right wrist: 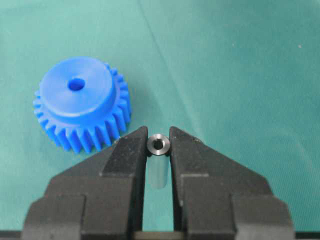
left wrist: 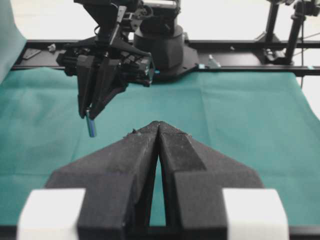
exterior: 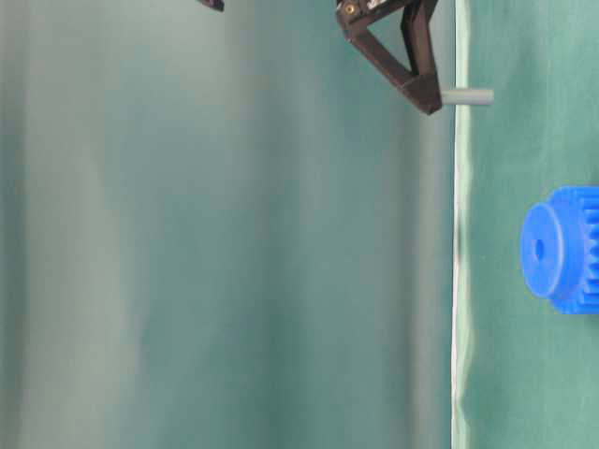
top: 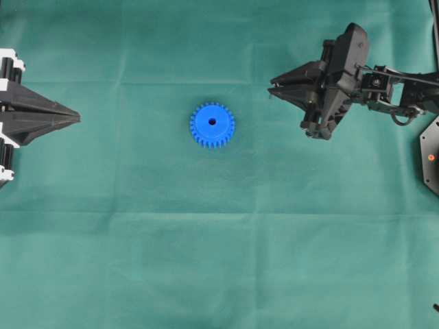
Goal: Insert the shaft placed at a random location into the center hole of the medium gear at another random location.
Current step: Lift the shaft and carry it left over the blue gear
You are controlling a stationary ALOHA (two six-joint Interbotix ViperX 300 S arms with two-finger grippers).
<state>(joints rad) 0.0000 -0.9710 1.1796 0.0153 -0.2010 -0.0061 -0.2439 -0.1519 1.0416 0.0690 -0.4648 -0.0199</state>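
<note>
Right end effector (right wrist: 158, 145) clamped on the shaft (right wrist: 158, 146), medium gear (right wrist: 80, 102) nearby

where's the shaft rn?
The shaft is clamped in the right pincer, hanging above the green cloth, to the right of the medium gear in the overhead view.

robot lab bench, green cloth (top: 219, 260), black mounting rails (left wrist: 240, 45)

Overhead straight down, table-level sideways and close, wrist views along jaws, all sharing green cloth (top: 219, 260).
</note>
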